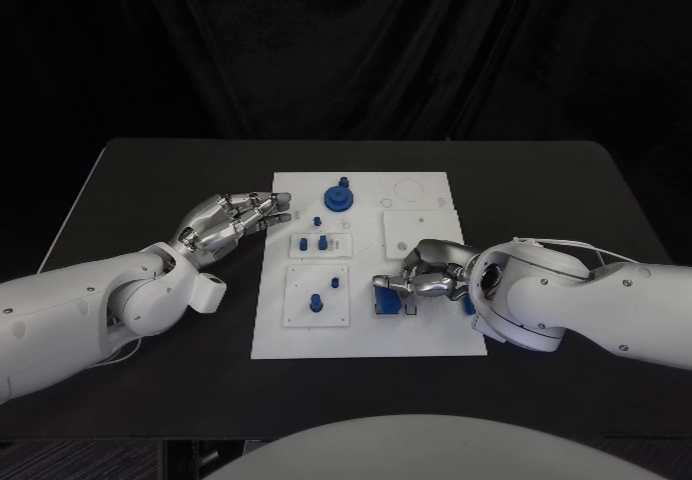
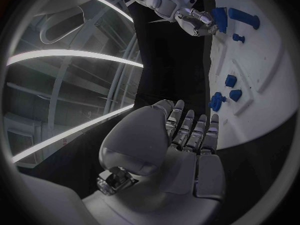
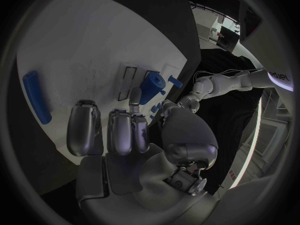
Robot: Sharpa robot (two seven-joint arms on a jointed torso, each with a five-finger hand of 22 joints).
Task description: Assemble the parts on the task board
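Observation:
The white task board (image 1: 433,335) lies mid-table. My right hand (image 1: 428,277) is over its near right part and pinches a blue block (image 1: 392,300) between thumb and a finger; the block (image 3: 152,85) stands over one of two narrow slots (image 3: 127,78). A long blue bar (image 3: 36,96) lies on the board behind this hand. My left hand (image 1: 231,222) hovers at the board's left edge, fingers stretched out, holding nothing. On the board stand a round blue part (image 1: 339,195) at the far side and several small blue pegs (image 1: 312,243).
Bare black table (image 1: 159,180) surrounds the board on all sides. A square white inset (image 1: 418,222) and a round recess (image 1: 408,187) occupy the board's far right. In the left wrist view the pegs (image 2: 230,80) stand just ahead of my left hand's fingertips (image 2: 187,116).

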